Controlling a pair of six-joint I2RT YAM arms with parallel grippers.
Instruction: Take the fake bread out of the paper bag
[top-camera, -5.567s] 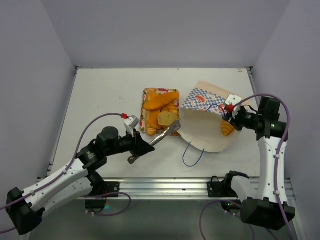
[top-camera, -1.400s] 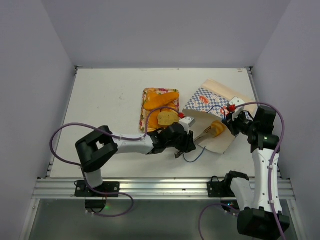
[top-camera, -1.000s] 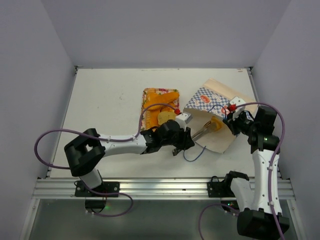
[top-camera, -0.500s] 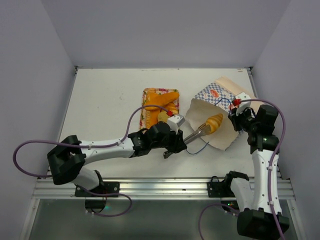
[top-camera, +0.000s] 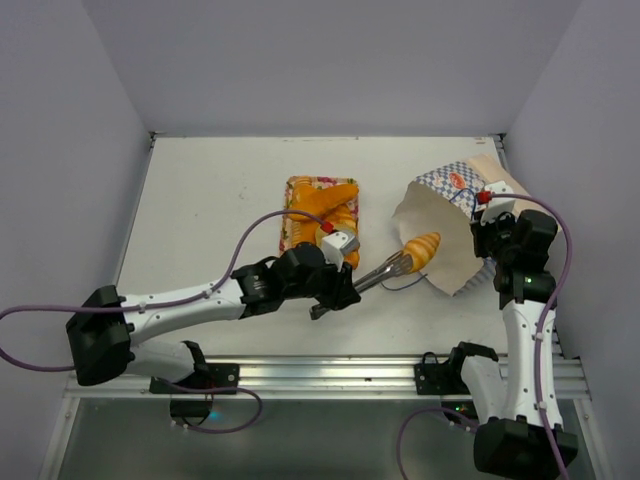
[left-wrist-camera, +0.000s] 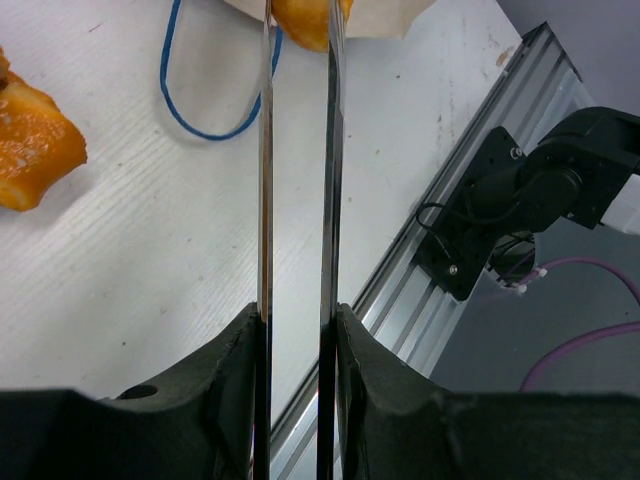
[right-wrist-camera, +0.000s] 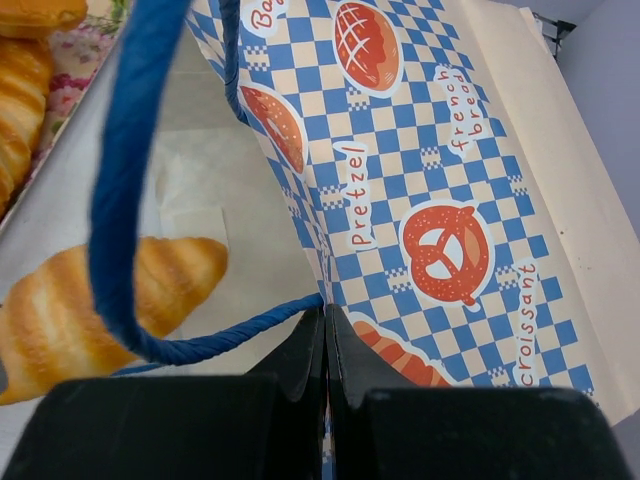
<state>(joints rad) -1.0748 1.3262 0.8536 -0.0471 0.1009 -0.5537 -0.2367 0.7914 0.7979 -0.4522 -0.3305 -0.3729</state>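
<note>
Croissant (top-camera: 421, 246) nearer bag (top-camera: 455, 200) mouth, in left end effector (top-camera: 400, 264)

The left arm reaches from the lower left across the table (top-camera: 200, 180), and the left gripper (top-camera: 402, 264) has a pair of metal tongs closed on a ridged golden croissant (top-camera: 422, 246), just at the open mouth of the paper bag (top-camera: 455, 265). The bag lies tipped with its mouth facing left, and the right gripper (top-camera: 487, 215) sits at its upper right edge, beside the checkered band. Left of the bag and apart from it, a flowered tray (top-camera: 296, 184) holds a long loaf (top-camera: 323, 199) and other bread pieces.
</note>
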